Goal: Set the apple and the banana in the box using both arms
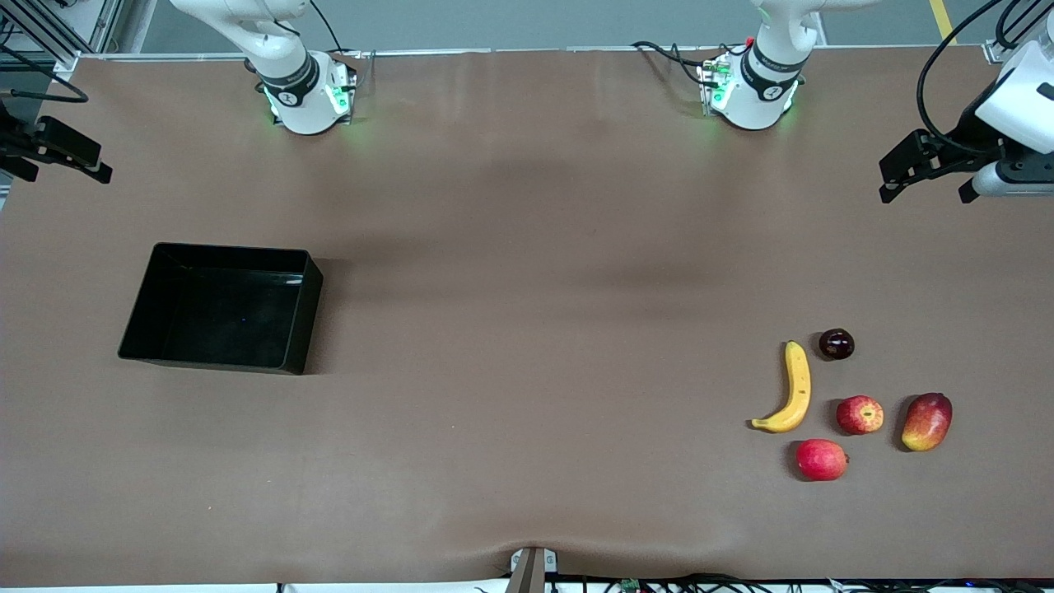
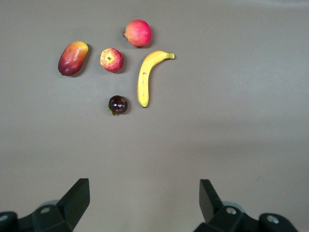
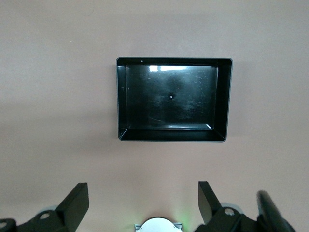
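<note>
The apple (image 1: 860, 414) lies on the brown table toward the left arm's end, among other fruit; it also shows in the left wrist view (image 2: 111, 59). The banana (image 1: 793, 389) lies beside it, toward the table's middle, and shows in the left wrist view (image 2: 147, 75). The black box (image 1: 300, 321) stands empty toward the right arm's end and shows in the right wrist view (image 3: 222, 101). My left gripper (image 1: 906, 169) (image 2: 144, 193) is open and empty, high above the table's edge. My right gripper (image 1: 58, 152) (image 3: 143, 195) is open and empty, high above the box's end.
A pinkish-red round fruit (image 1: 821, 459) lies nearer the front camera than the apple. A red-and-yellow mango (image 1: 927, 421) lies beside the apple. A small dark fruit (image 1: 836, 343) lies farther off. The arm bases (image 1: 309, 95) (image 1: 753, 91) stand at the table's back edge.
</note>
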